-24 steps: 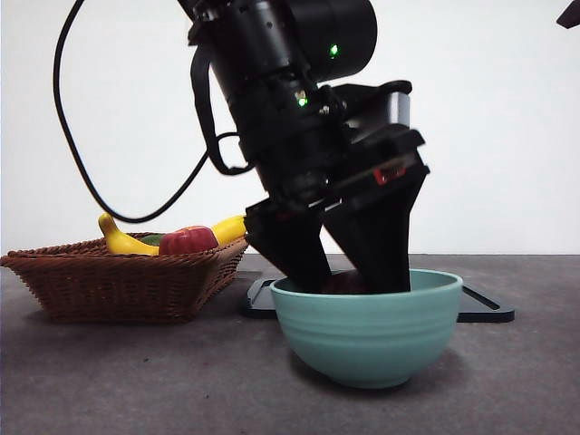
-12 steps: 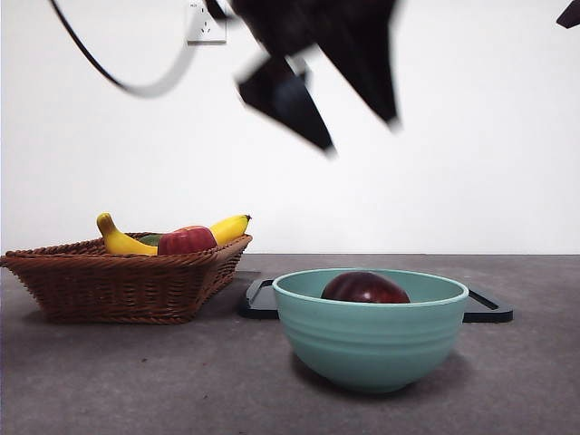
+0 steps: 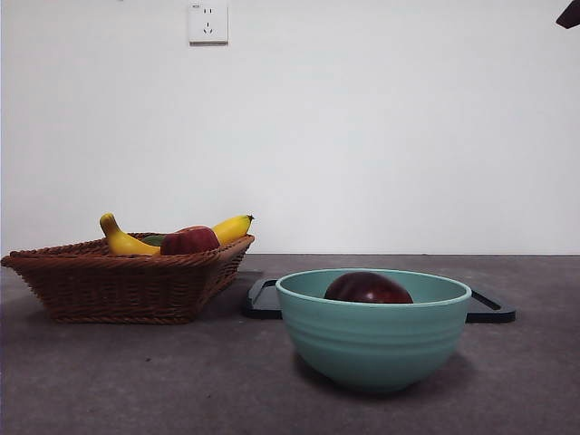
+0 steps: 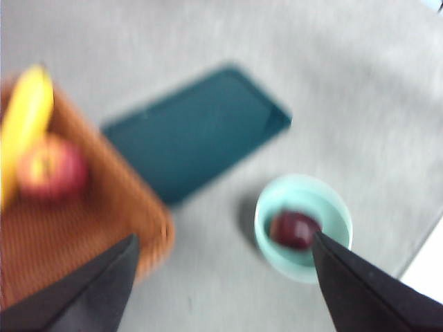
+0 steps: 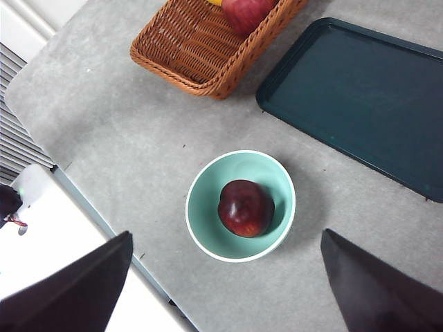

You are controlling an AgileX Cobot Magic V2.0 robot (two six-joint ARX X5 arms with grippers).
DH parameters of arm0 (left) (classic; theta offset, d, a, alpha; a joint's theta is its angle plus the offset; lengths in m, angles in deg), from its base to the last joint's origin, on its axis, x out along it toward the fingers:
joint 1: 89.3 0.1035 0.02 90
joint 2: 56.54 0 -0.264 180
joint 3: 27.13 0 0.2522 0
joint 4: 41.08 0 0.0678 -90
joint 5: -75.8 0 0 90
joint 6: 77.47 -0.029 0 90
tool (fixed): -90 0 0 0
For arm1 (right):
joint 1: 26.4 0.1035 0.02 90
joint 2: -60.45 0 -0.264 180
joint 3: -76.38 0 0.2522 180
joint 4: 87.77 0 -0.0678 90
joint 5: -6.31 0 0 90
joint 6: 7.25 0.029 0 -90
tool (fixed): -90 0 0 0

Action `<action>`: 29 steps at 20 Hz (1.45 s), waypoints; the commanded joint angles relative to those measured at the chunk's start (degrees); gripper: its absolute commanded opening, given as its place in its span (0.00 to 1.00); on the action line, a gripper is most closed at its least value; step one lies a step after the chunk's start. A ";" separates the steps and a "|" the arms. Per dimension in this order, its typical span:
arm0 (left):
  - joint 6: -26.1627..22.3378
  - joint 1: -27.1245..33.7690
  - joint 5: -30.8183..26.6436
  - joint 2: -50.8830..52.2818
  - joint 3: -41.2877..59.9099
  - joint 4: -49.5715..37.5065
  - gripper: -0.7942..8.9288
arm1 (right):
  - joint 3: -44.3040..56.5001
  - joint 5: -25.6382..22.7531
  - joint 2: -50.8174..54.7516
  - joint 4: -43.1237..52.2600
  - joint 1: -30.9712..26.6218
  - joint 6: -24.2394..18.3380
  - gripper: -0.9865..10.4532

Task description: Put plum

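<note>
The plum (image 3: 368, 288) sat inside the green bowl (image 3: 373, 340), beside the basket (image 3: 118, 281); the left gripper (image 4: 225, 294) and right gripper (image 5: 225, 290) hung high above, both spread wide and empty

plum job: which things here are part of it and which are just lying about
Part of the job:
plum, lying in the bowl
teal bowl
left gripper and right gripper, both open and raised clear

Just lying about:
wicker basket
banana
red apple
dark tray
</note>
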 commanded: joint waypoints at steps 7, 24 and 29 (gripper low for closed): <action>1.86 0.04 13.99 13.64 22.23 -1.40 0.49 | -1.22 -0.02 -0.50 0.22 0.28 0.52 0.47; 2.93 0.07 15.26 14.03 22.82 -2.25 0.49 | 14.14 -3.50 -10.84 16.22 5.60 9.46 0.45; 2.95 0.07 15.26 14.03 22.82 -2.86 0.49 | 15.80 -8.96 -19.82 24.65 9.53 10.05 0.39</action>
